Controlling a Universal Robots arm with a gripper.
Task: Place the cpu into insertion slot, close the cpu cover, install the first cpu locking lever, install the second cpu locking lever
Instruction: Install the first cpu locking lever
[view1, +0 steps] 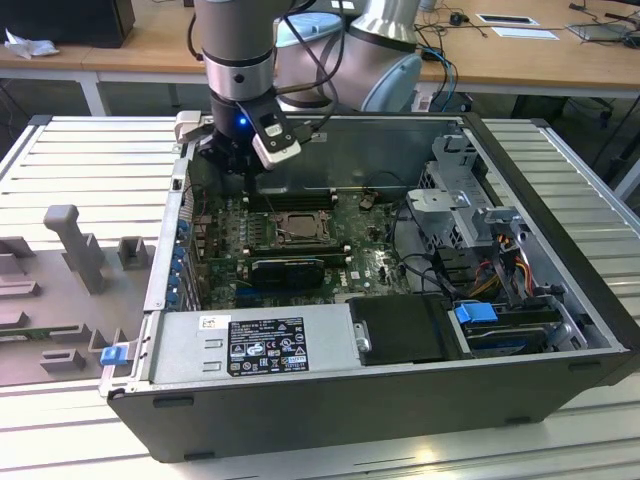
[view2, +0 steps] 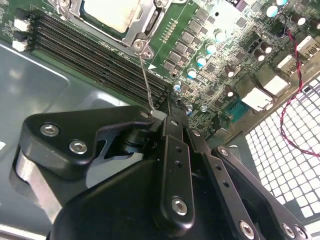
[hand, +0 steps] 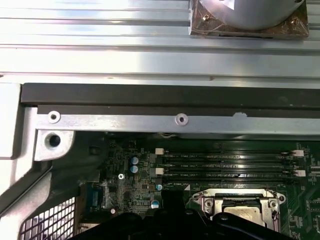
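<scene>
I have the gripper (view1: 237, 152) low inside the open computer case (view1: 400, 410), at about 10 o'clock from the insertion slot (view1: 298, 228) in the exterior view. In the second wrist view the fingers (view2: 170, 132) are drawn together on the free end of a thin wire locking lever (view2: 146, 80), which slants up from the socket corner. The cpu (view2: 112, 12) sits in the slot, its pale top showing through the window of the cpu cover (view2: 142, 27), which lies flat over it. Long black memory slots (view2: 95, 47) run just beside the socket, between it and the case wall. A red and black wire (view2: 292, 95) loops near the perforated rear grille (view2: 290, 140). The power supply (view1: 260, 345) lies at 6 o'clock. The case rests on the slatted counter (view1: 90, 170).
</scene>
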